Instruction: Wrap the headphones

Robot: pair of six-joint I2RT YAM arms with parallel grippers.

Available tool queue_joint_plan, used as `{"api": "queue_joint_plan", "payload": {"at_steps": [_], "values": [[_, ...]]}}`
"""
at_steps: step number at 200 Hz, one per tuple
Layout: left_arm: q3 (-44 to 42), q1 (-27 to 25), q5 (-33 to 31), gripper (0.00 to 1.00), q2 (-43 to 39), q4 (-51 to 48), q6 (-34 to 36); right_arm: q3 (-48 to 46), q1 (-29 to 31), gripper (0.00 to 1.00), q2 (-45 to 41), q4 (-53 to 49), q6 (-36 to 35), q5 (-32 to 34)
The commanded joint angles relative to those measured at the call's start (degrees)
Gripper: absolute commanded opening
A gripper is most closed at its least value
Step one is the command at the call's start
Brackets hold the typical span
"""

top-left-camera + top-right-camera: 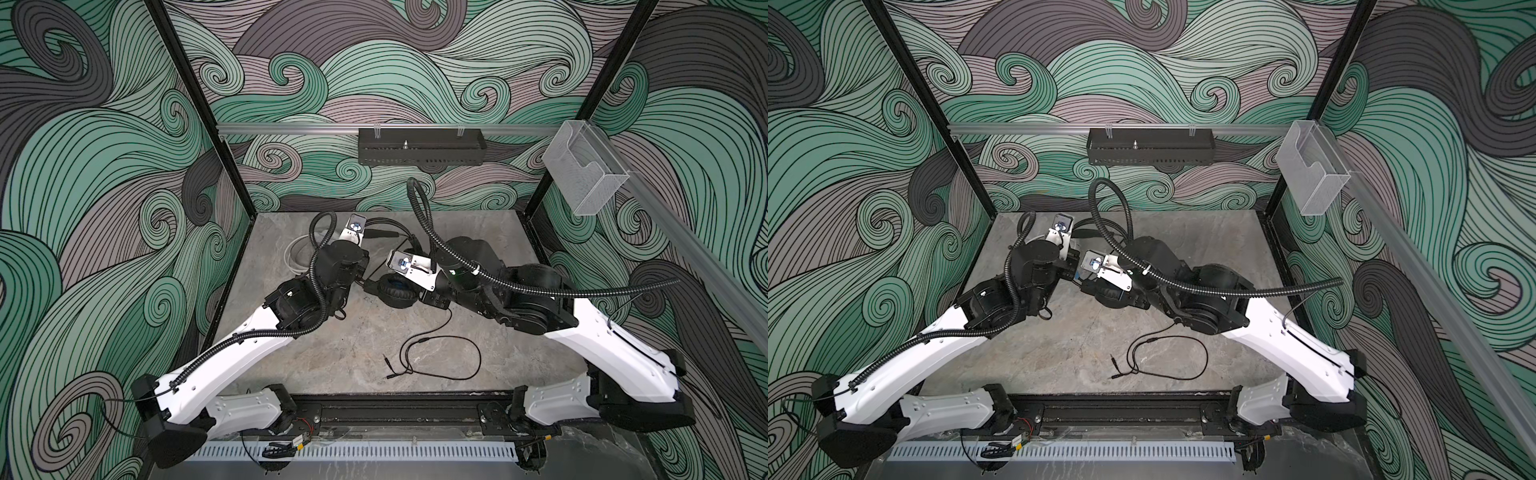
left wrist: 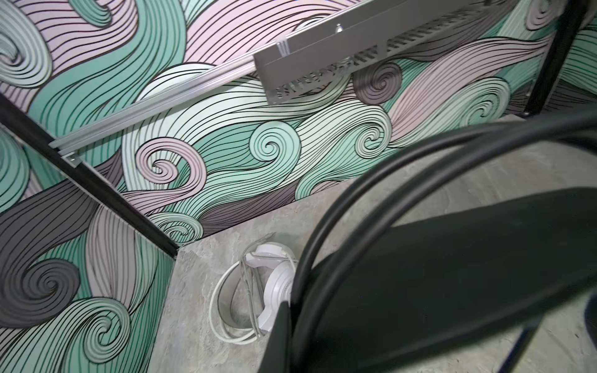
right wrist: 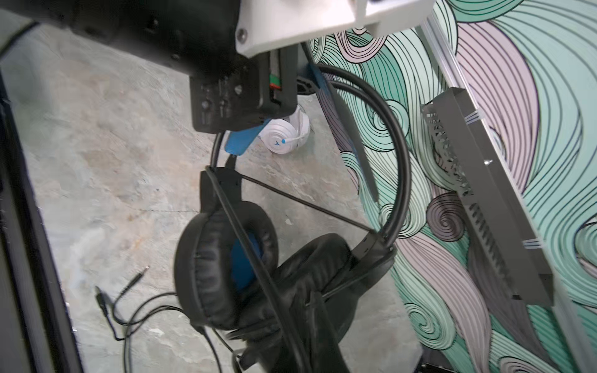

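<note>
In your left wrist view the black headset looms blurred up close, hiding half the white headset on the bench

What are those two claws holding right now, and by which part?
The left gripper clamps the black headphones by their blue-lined headband; the right gripper seems shut on their taut black cord.

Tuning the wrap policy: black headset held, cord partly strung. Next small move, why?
Probably loop the right gripper a turn round the black headphones: left gripper clamps the headband, black cord runs taut across the frame, yet its tail lies loose on the table.
</note>
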Motion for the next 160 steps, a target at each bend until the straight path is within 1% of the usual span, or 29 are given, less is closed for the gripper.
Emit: {"api": "queue_joint_plan", "payload": {"at_steps": [1, 33, 51, 71, 89, 102, 124, 140, 160], "values": [[1.7, 0.8, -8.9, 0.00, 1.4, -5.3, -3.1, 0.7, -0.4, 0.00, -2.6, 1.8, 9.2, -2.4], [1.1, 0.8, -9.9, 0.00, 1.1, -4.6, -2.6, 0.9, -0.3, 0.00, -2.7, 0.3, 10.0, -2.9], [0.7, 0.9, -9.7, 0.00, 0.9, -4.0, -1.4, 0.7, -0.4, 0.00, -2.4, -1.0, 6.8, 1.9], [0.2, 0.9, -8.2, 0.00, 0.6, -3.7, -0.5, 0.7, -0.8, 0.00, -2.6, -1.4, -1.4, 9.5], [-0.7, 1.0, -4.0, 0.00, -0.3, -2.6, 1.4, 1.3, -2.7, 0.00, -2.4, -1.3, -9.6, 14.3], [-0.6, 1.0, -0.8, 0.00, -0.5, -2.8, 2.1, 2.3, -5.4, 0.01, -2.1, -1.1, -13.7, 15.7], [-0.4, 1.0, 4.7, 0.00, -0.5, -3.5, 3.1, 3.4, -9.8, 0.03, -2.6, 2.6, -16.0, 14.0], [0.0, 0.9, 8.1, 0.00, -0.5, -4.7, 3.2, 3.4, -11.0, 0.06, -2.7, 5.7, -17.6, 13.3], [0.0, 1.0, 12.8, 0.00, -1.0, -5.5, 3.2, 3.1, -12.1, 0.06, -2.3, 7.7, -18.6, 12.9]]}}
